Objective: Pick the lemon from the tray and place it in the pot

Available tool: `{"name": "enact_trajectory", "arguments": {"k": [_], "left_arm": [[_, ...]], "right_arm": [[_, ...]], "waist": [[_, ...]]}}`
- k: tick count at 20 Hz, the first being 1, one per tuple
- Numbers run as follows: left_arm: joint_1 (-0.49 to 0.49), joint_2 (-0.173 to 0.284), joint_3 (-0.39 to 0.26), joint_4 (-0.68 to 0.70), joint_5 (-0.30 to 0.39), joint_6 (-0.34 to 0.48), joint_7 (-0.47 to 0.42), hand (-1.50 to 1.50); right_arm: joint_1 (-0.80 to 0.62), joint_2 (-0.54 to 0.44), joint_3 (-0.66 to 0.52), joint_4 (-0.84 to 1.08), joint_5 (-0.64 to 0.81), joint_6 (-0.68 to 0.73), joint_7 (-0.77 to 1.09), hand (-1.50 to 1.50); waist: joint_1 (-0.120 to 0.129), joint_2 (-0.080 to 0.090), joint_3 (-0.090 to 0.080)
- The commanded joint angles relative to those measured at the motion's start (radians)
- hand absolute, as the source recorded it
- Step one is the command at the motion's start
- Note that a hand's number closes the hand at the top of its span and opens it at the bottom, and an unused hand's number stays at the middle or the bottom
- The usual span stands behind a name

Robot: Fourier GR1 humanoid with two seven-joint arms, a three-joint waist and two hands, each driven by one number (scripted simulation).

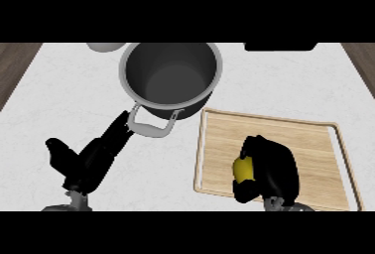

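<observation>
Only one lemon (243, 168) shows, over the one wooden tray (307, 130), with the right hand (270, 171) curled round it. One dark pot (170, 74) sits on the white bench (66, 99) with nothing inside. Nearby, the left hand (92, 159) has straight fingers and holds nothing.

Single head view, steeply down, counter (66, 99) close

The open-topped dark grey metal pot (170, 74) is accessible from above. Bare white surface (293, 84) lies between the pot and the raised-rim wooden tray (307, 149). The left robot hand (92, 161), fingers straight, occupies the surface beside the pot's looped handle (152, 125).
</observation>
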Motion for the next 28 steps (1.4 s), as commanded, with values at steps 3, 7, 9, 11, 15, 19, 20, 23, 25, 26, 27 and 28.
{"name": "enact_trajectory", "arguments": {"k": [3,7,9,11,15,19,20,23,25,26,27,28], "left_arm": [[0.046,-0.004,-0.012,-0.020,-0.015,0.003,-0.007,0.00],[-0.054,-0.023,-0.003,0.088,-0.018,-0.001,-0.017,0.00],[-0.006,-0.011,-0.004,0.023,-0.025,-0.005,-0.036,0.00],[-0.018,-0.010,-0.002,0.016,-0.019,0.005,0.010,0.00],[-0.069,-0.020,-0.005,-0.001,-0.022,0.023,0.060,0.00],[0.007,-0.029,-0.043,-0.102,-0.030,0.030,0.086,0.00],[0.014,-0.024,-0.023,-0.041,-0.037,0.012,0.011,0.00],[-0.048,-0.029,-0.008,0.022,-0.028,0.000,0.004,0.00],[-0.026,-0.032,-0.018,-0.009,-0.018,-0.003,0.015,0.00],[0.018,-0.029,-0.025,-0.006,-0.035,-0.009,-0.019,0.00],[-0.044,-0.044,-0.019,0.062,-0.062,0.014,-0.029,0.00],[0.013,-0.024,-0.026,-0.051,-0.038,0.012,0.036,0.00]], "right_arm": [[-0.058,0.015,0.001,-0.283,0.077,0.083,0.121,1.50],[-0.203,0.047,0.016,-0.385,0.102,0.192,0.130,1.50],[-0.262,0.056,-0.022,-0.410,0.088,0.239,0.112,1.50],[-0.374,0.128,-0.066,-0.424,0.053,0.275,0.132,1.50],[-0.574,0.131,-0.109,-0.297,-0.064,0.201,0.224,1.50],[-0.675,0.132,-0.178,-0.144,-0.111,0.106,0.199,1.50],[-0.753,0.132,-0.232,-0.109,-0.157,0.134,0.214,1.50],[-0.824,0.132,-0.308,0.028,-0.189,0.113,0.148,1.50],[-0.939,0.132,-0.296,0.200,-0.186,0.040,0.156,1.50],[-0.886,0.132,-0.316,0.214,-0.165,0.029,0.076,1.50],[-0.972,0.132,-0.345,0.259,-0.177,0.011,0.089,1.50],[-0.916,0.118,-0.398,0.329,-0.176,-0.028,-0.047,1.50]], "waist": [[0.002,0.000,0.001],[-0.001,0.003,0.000],[0.007,0.003,0.001],[0.010,0.003,0.001],[0.016,0.004,0.001],[0.022,0.004,0.001],[0.023,0.005,0.001],[0.017,0.006,0.001],[0.033,0.009,0.000],[0.022,0.007,0.001],[0.022,0.009,0.001],[0.029,0.009,0.002]]}}
